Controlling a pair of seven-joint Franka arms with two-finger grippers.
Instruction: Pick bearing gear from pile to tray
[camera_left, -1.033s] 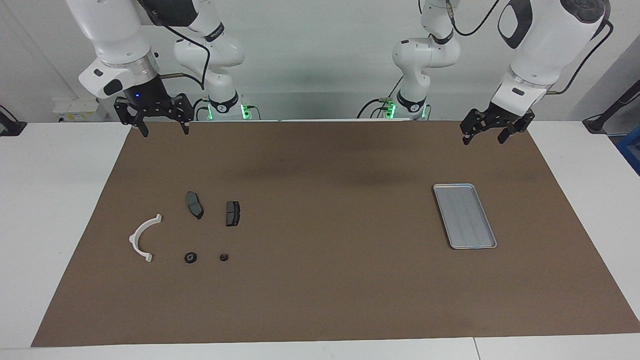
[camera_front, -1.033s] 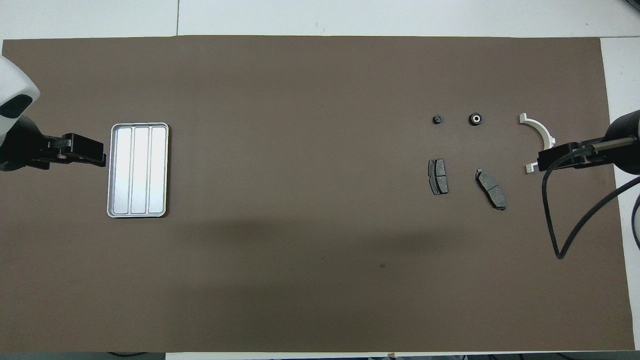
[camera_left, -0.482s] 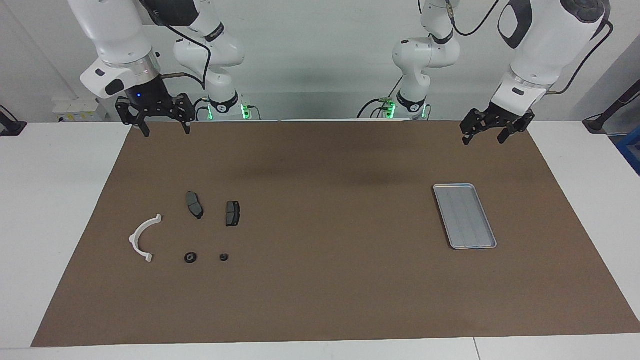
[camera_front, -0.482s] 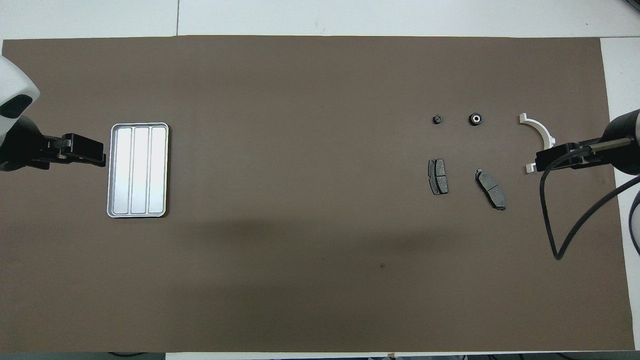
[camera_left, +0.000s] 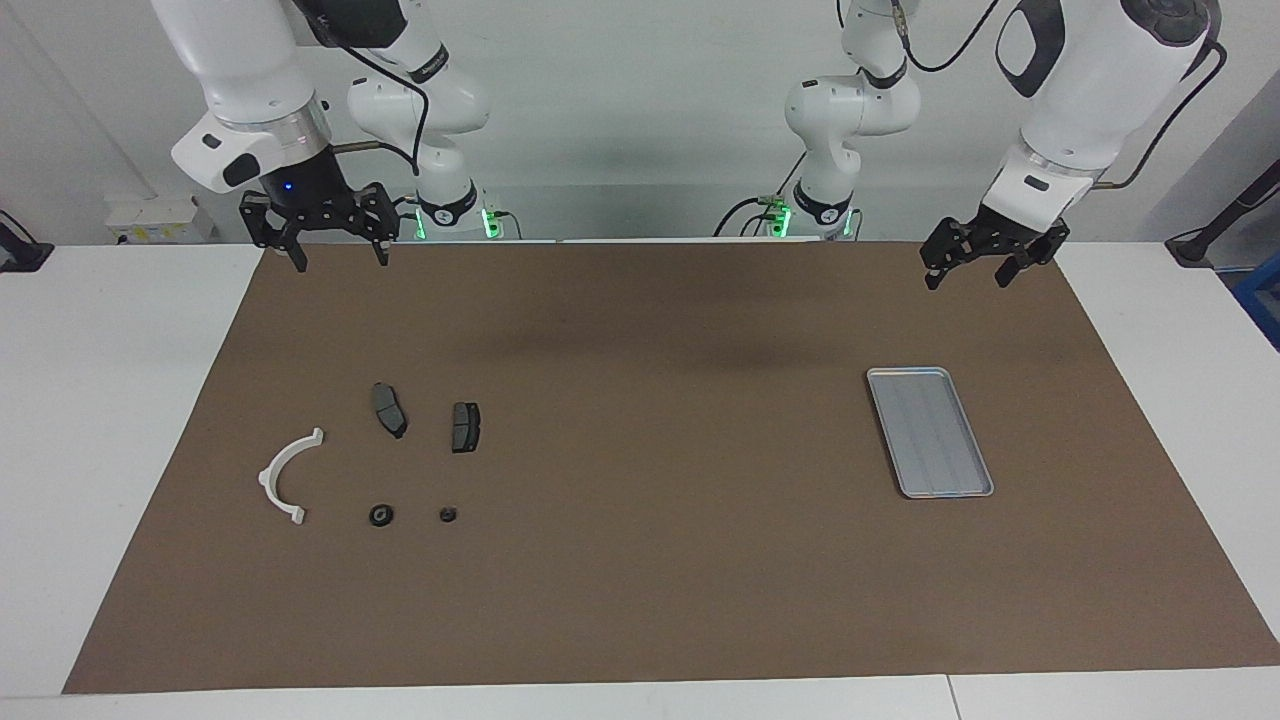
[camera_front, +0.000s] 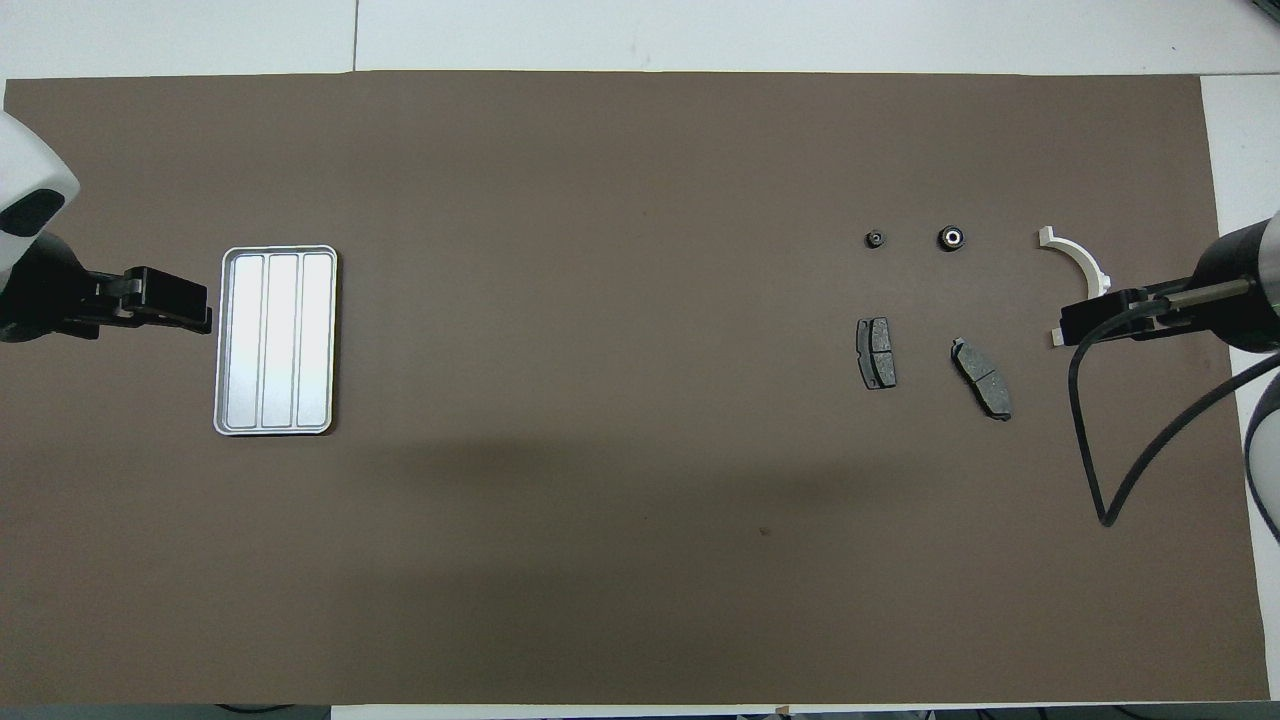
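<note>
Currently | bearing gear: small, black, round | tray: silver, ribbed

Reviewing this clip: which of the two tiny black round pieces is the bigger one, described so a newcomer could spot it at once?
Start at the brown mat and go to the scatter of small parts at the right arm's end. Find the white curved bracket. The larger round piece lies beside its end farther from the robots. Its twin, the smaller round piece, sits one step farther toward the tray.
</note>
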